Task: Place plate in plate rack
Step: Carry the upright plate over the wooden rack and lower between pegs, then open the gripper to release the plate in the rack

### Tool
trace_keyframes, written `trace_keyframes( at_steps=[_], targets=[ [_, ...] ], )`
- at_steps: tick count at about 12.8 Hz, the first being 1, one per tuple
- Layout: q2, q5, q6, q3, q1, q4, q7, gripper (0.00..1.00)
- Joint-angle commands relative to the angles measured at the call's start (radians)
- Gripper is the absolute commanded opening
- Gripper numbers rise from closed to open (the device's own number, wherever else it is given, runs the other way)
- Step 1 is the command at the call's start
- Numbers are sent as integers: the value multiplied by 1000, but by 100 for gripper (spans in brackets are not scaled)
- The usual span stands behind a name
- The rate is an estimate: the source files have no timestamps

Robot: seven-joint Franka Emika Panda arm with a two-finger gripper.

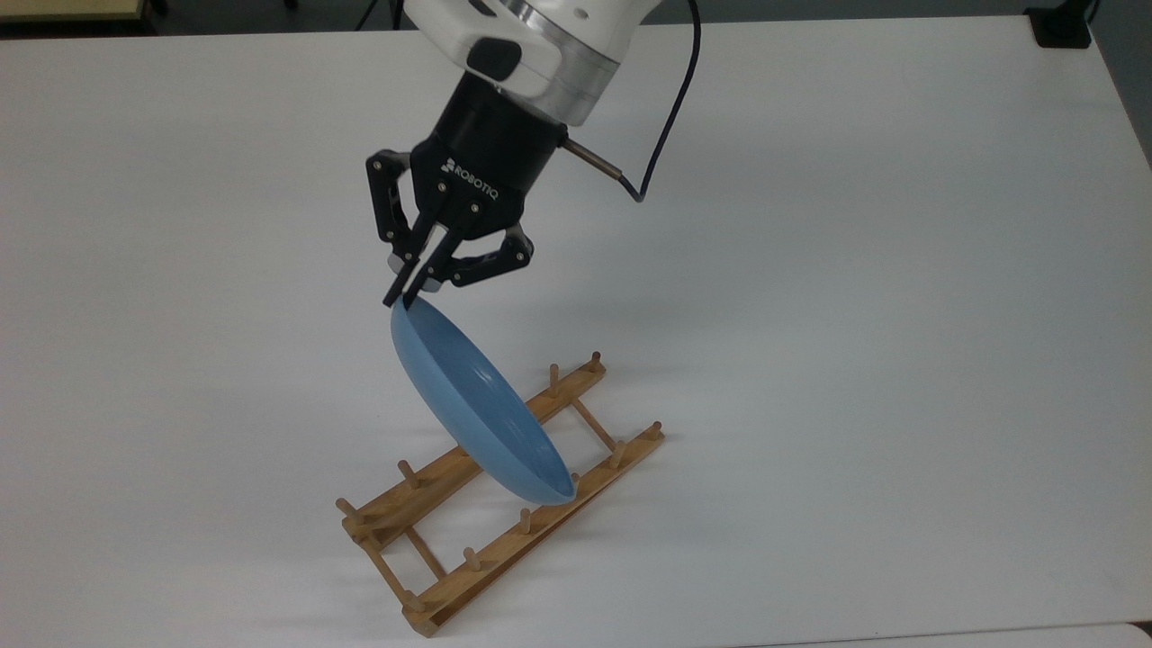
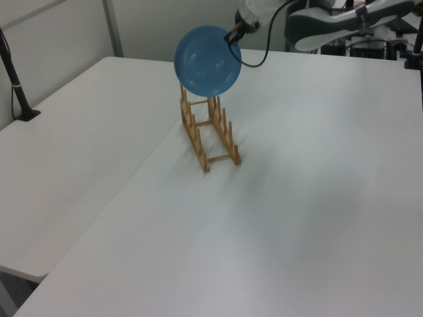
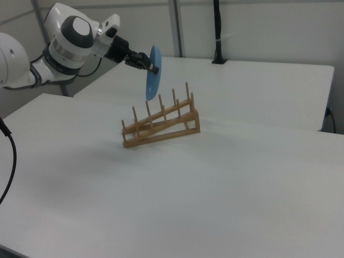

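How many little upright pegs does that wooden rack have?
10 can be counted on the plate rack in the top view: six along the rail nearer the top view's bottom edge, four on the farther rail. The plate covers that rail's middle, so more may be hidden.
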Motion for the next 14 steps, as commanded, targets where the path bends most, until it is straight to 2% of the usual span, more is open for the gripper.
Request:
trace_keyframes(
  at_steps=[1, 5, 8, 9, 10, 11, 12, 14],
  targets=[
    [18, -50, 31, -7, 15, -4, 27, 0],
    [78, -122, 37, -7, 23, -15, 43, 0],
    [100, -150, 37, -7, 38, -21, 43, 0],
    [101, -156, 37, -5, 40, -21, 43, 19],
    [101, -150, 36, -5, 41, -21, 44, 45],
    [101, -143, 36, -5, 43, -21, 47, 63],
    [101, -146, 36, -5, 44, -21, 81, 100],
    [97, -140, 31, -4, 56, -10, 101, 100]
  ],
)
